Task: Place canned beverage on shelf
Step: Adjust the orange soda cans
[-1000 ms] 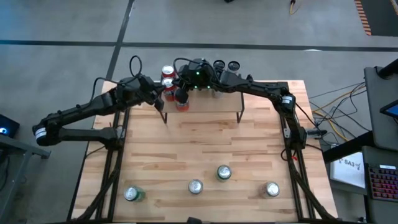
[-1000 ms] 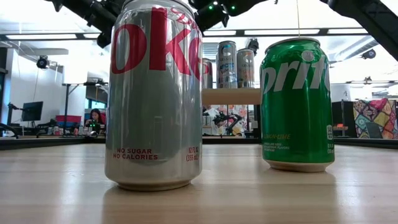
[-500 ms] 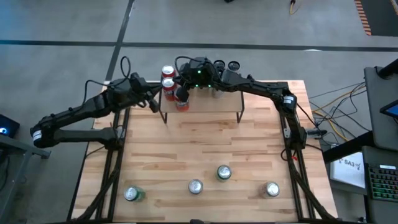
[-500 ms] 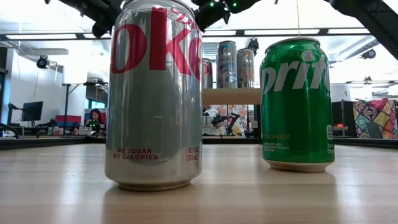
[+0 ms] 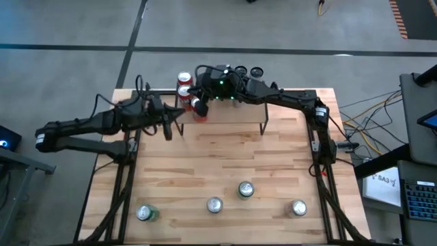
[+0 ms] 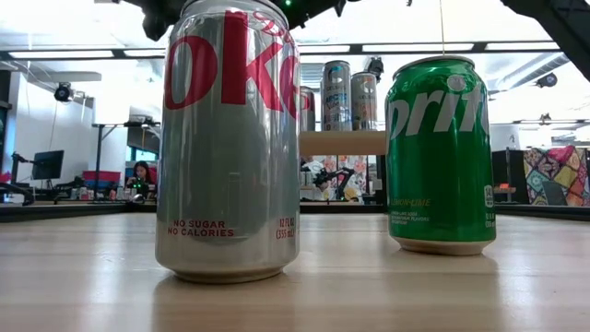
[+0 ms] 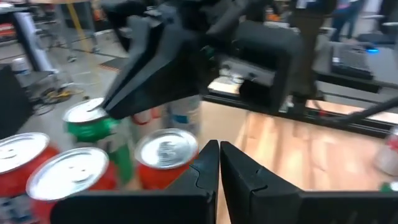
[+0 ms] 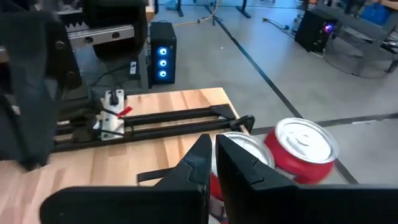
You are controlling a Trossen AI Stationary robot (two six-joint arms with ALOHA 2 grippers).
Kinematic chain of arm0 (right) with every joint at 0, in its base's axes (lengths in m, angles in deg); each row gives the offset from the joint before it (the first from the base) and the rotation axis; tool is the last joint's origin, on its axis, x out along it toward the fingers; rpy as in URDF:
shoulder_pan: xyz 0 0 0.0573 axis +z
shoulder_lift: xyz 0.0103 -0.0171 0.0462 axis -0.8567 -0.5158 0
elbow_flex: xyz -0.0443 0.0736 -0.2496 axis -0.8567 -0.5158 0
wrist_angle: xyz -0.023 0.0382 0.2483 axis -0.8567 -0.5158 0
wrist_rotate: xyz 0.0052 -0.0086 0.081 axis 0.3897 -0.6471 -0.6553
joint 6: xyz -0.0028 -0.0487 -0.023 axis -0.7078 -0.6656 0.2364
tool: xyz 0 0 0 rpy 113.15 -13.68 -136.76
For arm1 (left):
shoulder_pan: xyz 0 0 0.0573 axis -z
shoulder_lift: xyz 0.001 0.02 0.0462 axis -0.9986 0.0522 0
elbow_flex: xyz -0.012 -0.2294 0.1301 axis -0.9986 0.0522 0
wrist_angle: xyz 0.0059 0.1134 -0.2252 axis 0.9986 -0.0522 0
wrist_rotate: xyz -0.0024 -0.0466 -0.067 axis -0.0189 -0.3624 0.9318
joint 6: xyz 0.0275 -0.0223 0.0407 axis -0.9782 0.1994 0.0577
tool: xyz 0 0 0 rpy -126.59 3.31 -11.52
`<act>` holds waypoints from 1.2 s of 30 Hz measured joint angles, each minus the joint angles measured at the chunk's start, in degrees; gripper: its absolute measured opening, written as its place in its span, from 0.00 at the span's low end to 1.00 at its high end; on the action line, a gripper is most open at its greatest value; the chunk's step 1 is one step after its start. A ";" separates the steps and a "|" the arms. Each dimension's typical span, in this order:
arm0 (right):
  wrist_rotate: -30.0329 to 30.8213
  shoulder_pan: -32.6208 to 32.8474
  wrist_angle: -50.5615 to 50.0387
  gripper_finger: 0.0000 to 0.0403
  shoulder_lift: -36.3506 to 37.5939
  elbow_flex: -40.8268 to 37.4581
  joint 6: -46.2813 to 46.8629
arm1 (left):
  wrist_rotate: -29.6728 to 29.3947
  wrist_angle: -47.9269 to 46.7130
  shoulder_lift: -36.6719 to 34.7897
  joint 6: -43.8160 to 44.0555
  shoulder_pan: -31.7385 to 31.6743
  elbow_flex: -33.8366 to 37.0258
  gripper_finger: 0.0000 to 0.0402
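Note:
The shelf (image 5: 232, 116) (image 6: 343, 143) stands at the table's far side. Red cans (image 5: 184, 83) crowd its left end; further cans (image 6: 337, 92) stand along its far edge. My right gripper (image 5: 196, 104) (image 8: 214, 152) hovers shut above that left end. In the left wrist view its shut fingers (image 7: 115, 106) reach down to a green can (image 7: 90, 121) among the red ones (image 7: 68, 174). My left gripper (image 5: 168, 130) (image 7: 219, 163) is shut, empty and level beside the shelf's near left leg. My right gripper comes slanting down from the table's right side, and its shut fingertips (image 7: 113, 107) stand at the rim of the green can's top (image 7: 84, 113). Whether they touch the can I cannot tell. The can stands upright among the red cans.
Several cans stand near the table's front edge: a silver Coke can (image 6: 230, 138) (image 5: 214, 204), a green Sprite can (image 6: 438, 152) (image 5: 245, 189), another green one (image 5: 145, 213) and a silver one (image 5: 298, 207). Bare tabletop (image 5: 225, 157) lies between them and the shelf.
My left gripper has swung back from the shelf's left end toward the table's near edge, staying shut and empty. My right gripper has risen a little over the red cans, also shut. The cans stand as before.

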 joint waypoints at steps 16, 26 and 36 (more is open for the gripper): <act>0.02 1.91 -1.13 0.03 0.20 0.00 -3.71 | -7.67 0.26 1.41 3.60 11.19 0.02 0.00; 0.02 1.91 -1.25 0.03 0.22 0.00 -4.57 | -7.74 0.25 1.43 3.78 11.17 0.02 0.00; 0.02 1.91 -1.72 0.03 0.93 0.00 -3.83 | -7.92 0.42 1.43 2.95 11.15 0.02 0.00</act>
